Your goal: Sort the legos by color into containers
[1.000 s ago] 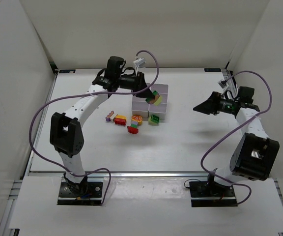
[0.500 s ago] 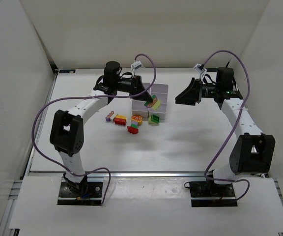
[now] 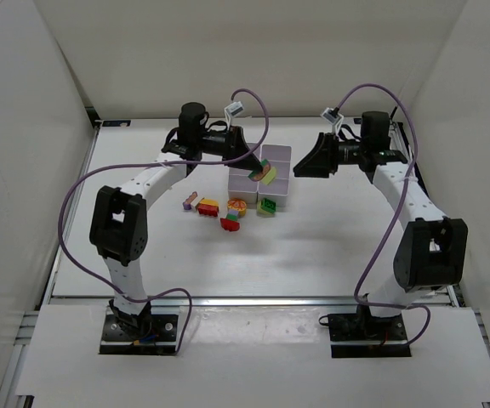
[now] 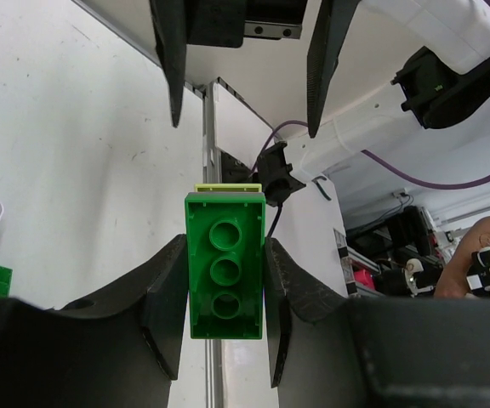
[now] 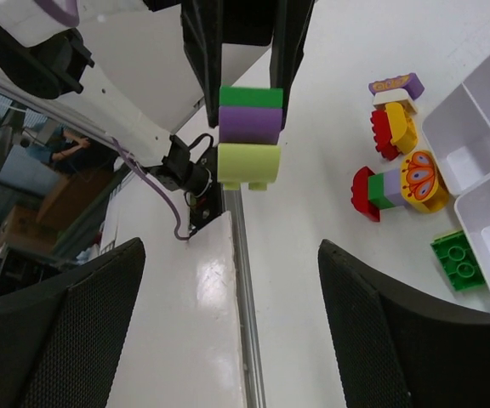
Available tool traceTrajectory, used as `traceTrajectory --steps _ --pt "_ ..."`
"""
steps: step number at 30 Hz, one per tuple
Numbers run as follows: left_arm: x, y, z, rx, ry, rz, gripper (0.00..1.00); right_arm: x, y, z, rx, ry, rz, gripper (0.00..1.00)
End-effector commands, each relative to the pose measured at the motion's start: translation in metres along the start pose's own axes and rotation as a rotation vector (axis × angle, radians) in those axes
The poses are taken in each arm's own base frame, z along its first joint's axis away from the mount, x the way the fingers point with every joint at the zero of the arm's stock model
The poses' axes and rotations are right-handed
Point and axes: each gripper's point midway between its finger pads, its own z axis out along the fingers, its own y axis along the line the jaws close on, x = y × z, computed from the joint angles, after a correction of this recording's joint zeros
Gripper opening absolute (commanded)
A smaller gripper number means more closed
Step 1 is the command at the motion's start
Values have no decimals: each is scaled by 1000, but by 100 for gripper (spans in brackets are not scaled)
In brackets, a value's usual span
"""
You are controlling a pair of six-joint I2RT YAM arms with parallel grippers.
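My left gripper is shut on a stack of legos held above the white containers. In the left wrist view the gripper clamps the green brick at the stack's near end. The right wrist view shows the stack as green, purple and yellow-green. My right gripper is open and empty, just right of the containers and facing the stack; its own view shows wide jaws short of the stack.
Loose legos lie left of and in front of the containers: a purple piece, a red and yellow one, an orange-topped one, a red one and a green brick. White enclosure walls stand on three sides.
My right arm has swung left from the right side of the table to just beside the containers, facing the stack. My left gripper has kept the stack over the containers.
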Motion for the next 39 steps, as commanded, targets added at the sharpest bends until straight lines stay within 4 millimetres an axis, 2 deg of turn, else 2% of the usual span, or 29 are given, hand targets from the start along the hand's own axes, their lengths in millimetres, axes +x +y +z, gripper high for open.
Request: traceTrajectory --steps 1,7,22,27,36,39 --pt "-11 -21 4 45 16 87 10 -19 11 8 -43 12 -69 86" --pt "-14 -25 9 59 24 100 10 -23 2 21 -52 28 -80 86" --pt "-14 -19 13 65 31 99 10 -22 8 50 -105 82 -109 87" --pt "-15 -17 14 62 29 101 10 -19 9 57 -116 98 -113 73" --pt "-18 -17 15 60 24 116 10 -10 4 59 -114 115 -88 68" --pt "-21 -16 14 57 20 123 10 -7 2 58 -106 117 -82 62"
